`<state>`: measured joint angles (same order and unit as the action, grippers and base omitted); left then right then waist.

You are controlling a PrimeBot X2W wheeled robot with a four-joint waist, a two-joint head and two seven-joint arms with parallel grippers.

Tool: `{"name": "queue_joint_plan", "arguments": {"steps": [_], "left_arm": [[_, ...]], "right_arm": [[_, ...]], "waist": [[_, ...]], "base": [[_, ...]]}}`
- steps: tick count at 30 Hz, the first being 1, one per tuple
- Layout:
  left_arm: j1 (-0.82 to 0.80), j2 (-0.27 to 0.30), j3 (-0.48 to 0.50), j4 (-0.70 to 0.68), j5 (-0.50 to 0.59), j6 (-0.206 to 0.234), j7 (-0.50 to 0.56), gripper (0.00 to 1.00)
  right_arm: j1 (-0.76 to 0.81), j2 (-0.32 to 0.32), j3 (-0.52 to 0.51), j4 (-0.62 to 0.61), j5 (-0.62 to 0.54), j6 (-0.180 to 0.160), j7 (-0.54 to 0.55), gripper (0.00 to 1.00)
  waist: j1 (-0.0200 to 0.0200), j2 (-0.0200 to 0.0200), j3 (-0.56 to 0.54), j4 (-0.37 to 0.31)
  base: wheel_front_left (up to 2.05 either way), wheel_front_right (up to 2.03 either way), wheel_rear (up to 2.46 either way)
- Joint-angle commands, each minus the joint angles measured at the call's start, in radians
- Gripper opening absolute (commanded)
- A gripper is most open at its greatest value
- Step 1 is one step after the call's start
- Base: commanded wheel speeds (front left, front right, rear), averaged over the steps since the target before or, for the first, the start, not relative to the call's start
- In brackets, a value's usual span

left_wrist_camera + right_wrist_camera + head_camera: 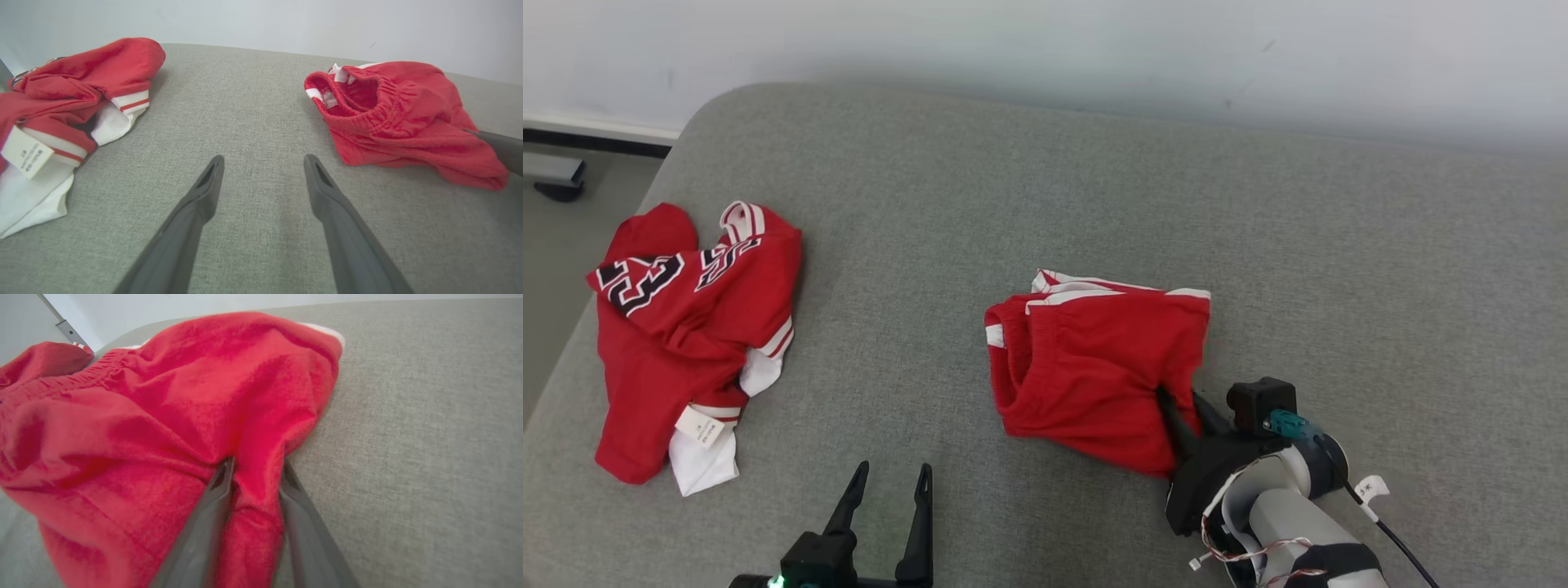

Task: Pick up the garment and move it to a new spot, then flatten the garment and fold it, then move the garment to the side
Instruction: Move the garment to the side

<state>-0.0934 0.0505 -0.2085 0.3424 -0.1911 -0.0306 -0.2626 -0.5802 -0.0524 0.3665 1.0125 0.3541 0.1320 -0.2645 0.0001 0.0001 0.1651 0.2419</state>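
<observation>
- L pincer (pixel 892 469): nearest me, low centre-left in head view. Fingers wide apart, nothing btwn them. They hover over the grey woven-fabric cushion (pixel 1094 163). L wrist view (pixel 263 159) shows bare weave in the gap.
- R pincer (pixel 1183 407): lower right, tips buried in the near-right corner of the red soft-cloth shorts (pixel 1094 359).
- R wrist view settles the grip, head view doesn't. A raised fold of the shorts (pixel 163 408) sits pinched btwn my two fingers (pixel 257 465), cloth puckering toward the tips. So clamped on the shorts.
- Shorts lie mid-cushion, a bit right of centre, bunched, not flat. Long axis approx left-right across head view. Elastic waistband opening faces my left, leg end to my right. White stripes run along the far edge.
- L wrist view looks into the open waistband (pixel 400 122) and shows white bits inside. One dark finger of my R pincer (pixel 504 149) pokes in at its right edge, against the hem.
- Red crumpled jersey w/ white trim (pixel 686 327): well apart, at the cushion's left edge (pixel 81 81).
- Head view alone gives its writing: black-and-white block numerals, look like 23, partly folded.
- White rectangular sewn-in label (pixel 700 426) on the jersey's near end. Closer in L wrist view (pixel 25 157), print too small to read.
- Farthest: pale plain wall (pixel 1094 49) behind the cushion.
</observation>
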Motion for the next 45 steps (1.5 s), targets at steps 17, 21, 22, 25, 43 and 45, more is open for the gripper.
{"name": "queue_joint_plan", "arguments": {"steps": [17,21,22,25,43,45], "left_arm": [[-0.060,0.000,0.016,-0.013,0.039,-0.028,-0.003,1.00],[-0.077,0.001,0.003,-0.019,0.044,-0.029,-0.003,1.00],[-0.081,0.001,0.000,-0.017,0.047,-0.031,-0.003,1.00],[-0.093,0.001,-0.002,-0.012,0.060,-0.036,-0.003,1.00],[-0.190,0.003,-0.082,0.000,0.096,-0.079,-0.003,1.00],[-0.202,0.003,-0.088,0.000,0.103,-0.082,-0.003,1.00]], "right_arm": [[0.021,0.000,-0.068,-0.080,-0.075,-0.002,0.000,0.00],[0.041,-0.001,-0.080,-0.112,-0.065,-0.002,0.000,0.00],[0.046,-0.001,-0.079,-0.119,-0.066,-0.002,0.000,0.00],[0.051,-0.003,-0.077,-0.135,-0.056,-0.002,0.000,0.00],[-0.017,-0.033,-0.056,-0.164,-0.040,-0.002,0.000,0.00],[-0.041,-0.053,-0.059,-0.153,-0.056,-0.002,0.000,0.00]], "waist": [[-0.0001,-0.0001,-0.033,-0.310],[-0.0001,-0.0001,-0.027,-0.430],[-0.0001,-0.0001,-0.025,-0.460],[-0.0001,-0.0001,-0.015,-0.553],[-0.0001,-0.0001,0.105,-0.740],[-0.0001,-0.0001,0.125,-0.714]], "base": [[0.00,0.00,0.00],[0.00,0.00,0.00],[0.00,0.00,0.00],[0.00,0.00,0.00],[0.00,0.00,0.00],[0.00,0.00,0.00]]}}
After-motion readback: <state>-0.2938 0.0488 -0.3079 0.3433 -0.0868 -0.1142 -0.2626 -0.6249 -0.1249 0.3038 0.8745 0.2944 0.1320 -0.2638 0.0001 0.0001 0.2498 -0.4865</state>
